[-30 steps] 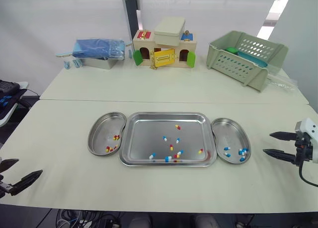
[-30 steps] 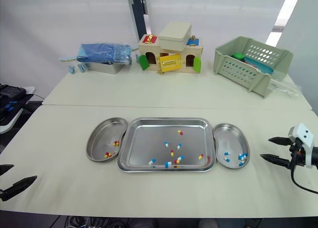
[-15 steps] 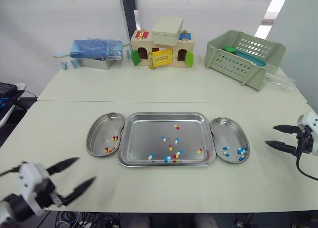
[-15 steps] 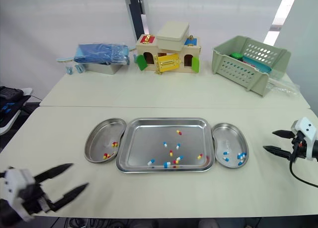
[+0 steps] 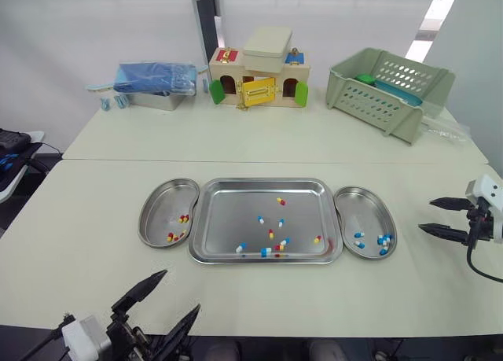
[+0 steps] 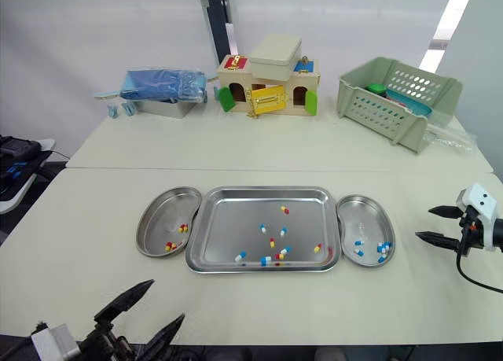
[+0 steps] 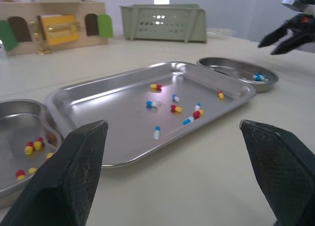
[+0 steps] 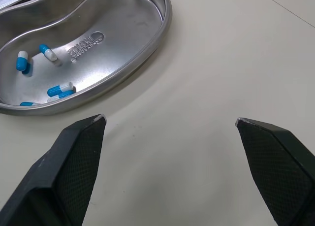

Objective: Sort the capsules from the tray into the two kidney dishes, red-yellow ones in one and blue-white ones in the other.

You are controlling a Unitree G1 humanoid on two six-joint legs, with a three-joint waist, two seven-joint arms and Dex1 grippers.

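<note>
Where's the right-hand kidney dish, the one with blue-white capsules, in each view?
Left eye: kidney dish beside the tray's right side.
Right eye: same spot, right of the tray.
Left wrist: beyond the tray, near the right gripper.
Right wrist: just ahead of that gripper.
Shared landmark: the blue-white capsules lying in it.

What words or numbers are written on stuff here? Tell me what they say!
Stamp pressed into the floor of the dish holding the blue-white capsules: too blurred to read.
Toy house, basket, tray: no writing can be made out.
</note>
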